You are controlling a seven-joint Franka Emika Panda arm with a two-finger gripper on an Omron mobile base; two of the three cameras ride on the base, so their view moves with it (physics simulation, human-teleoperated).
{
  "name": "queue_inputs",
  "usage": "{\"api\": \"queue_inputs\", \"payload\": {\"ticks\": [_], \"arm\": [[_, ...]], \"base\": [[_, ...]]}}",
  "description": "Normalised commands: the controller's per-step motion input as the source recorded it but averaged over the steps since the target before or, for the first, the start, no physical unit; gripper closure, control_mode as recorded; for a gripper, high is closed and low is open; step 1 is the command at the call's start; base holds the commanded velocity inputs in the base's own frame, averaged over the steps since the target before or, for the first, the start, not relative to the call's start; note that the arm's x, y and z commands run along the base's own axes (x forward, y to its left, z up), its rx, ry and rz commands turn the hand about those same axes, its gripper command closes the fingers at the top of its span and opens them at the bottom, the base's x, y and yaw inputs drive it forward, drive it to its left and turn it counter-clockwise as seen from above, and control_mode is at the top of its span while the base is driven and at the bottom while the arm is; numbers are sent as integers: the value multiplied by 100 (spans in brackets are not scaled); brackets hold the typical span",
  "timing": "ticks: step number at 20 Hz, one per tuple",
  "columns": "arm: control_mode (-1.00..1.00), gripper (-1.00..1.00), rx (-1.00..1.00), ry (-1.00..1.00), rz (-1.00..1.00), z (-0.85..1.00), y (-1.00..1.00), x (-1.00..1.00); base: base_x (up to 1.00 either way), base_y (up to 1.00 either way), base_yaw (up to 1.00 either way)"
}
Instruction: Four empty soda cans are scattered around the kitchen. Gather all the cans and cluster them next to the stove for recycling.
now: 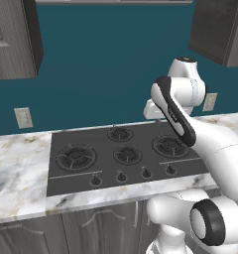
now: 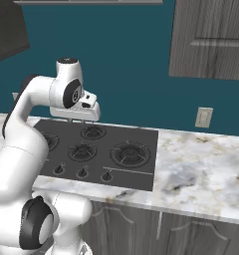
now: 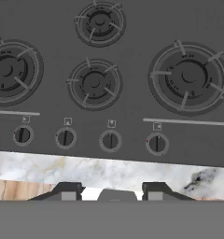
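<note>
The stove (image 1: 122, 156) lies flat in the marbled bench (image 2: 201, 164), its knobs (image 3: 110, 140) along the near edge. The arm's hand hangs above it, jaws spread wide, holding nothing. Wall outlet (image 2: 204, 117) behind.

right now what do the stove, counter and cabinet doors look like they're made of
Stove: matte dark grey top, likely metal or glass; black burners look like cast iron, no shine.
Counter: polished marble or similar stone, white with grey and tan veining.
Cabinet doors: dark grey-brown wood grain, possibly laminate.
</note>
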Motion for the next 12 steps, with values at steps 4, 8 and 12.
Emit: {"api": "queue_inputs", "payload": {"ticks": [4, 8, 12], "arm": [[100, -100, 0, 0, 0, 0, 0, 0], [100, -100, 0, 0, 0, 0, 0, 0], [100, -100, 0, 0, 0, 0, 0, 0]], "base": [[0, 0, 0], [-10, -6, 0], [-4, -16, 0]]}}
